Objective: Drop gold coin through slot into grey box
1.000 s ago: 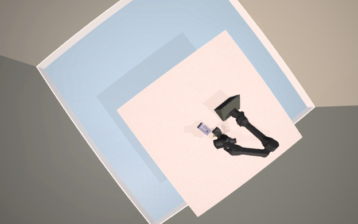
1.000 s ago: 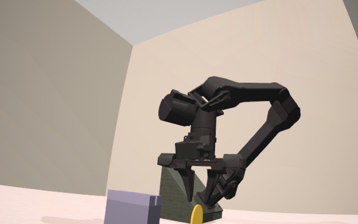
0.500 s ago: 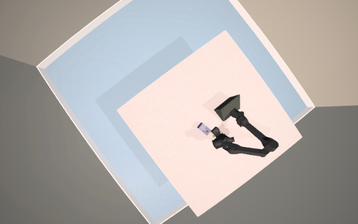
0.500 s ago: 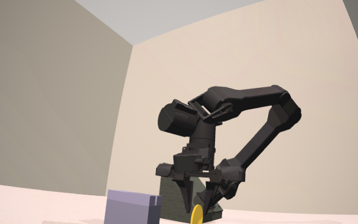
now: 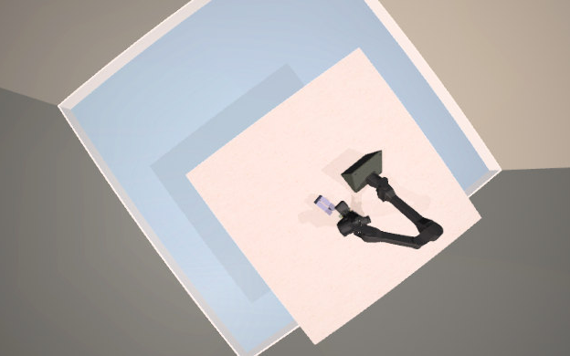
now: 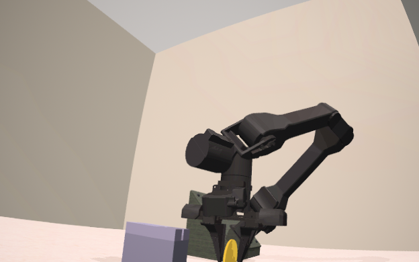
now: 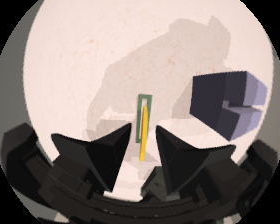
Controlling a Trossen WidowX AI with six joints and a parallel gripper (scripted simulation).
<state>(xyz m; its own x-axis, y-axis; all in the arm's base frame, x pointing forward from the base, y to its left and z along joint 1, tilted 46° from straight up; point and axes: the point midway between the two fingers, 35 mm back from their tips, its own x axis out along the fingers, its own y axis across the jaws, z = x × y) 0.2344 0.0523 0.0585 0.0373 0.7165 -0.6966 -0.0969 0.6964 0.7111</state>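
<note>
The gold coin (image 6: 231, 250) (image 7: 143, 132) stands on edge in the dark-green holder (image 7: 139, 120), a narrow frame seen from above in the wrist view. My gripper (image 6: 230, 259) (image 7: 143, 127) points down, partly open. Its fingers are on either side of the coin's upper part, and the wrist view shows a gap on both sides. Nothing is gripped. The closed grey-lavender box (image 5: 324, 204) (image 6: 152, 243) (image 7: 208, 97) stands beside the holder, right of the fingers in the wrist view, with the lid slot visible there. The holder is out of frame in the exterior view.
The dark-green wedge-shaped arm base (image 5: 364, 171) (image 6: 195, 236) (image 7: 155, 187) stands behind the gripper. The arm (image 5: 405, 210) (image 6: 299, 124) bends out to one side and folds back over the coin. The pale table (image 5: 261, 164) has its edges well away from the box.
</note>
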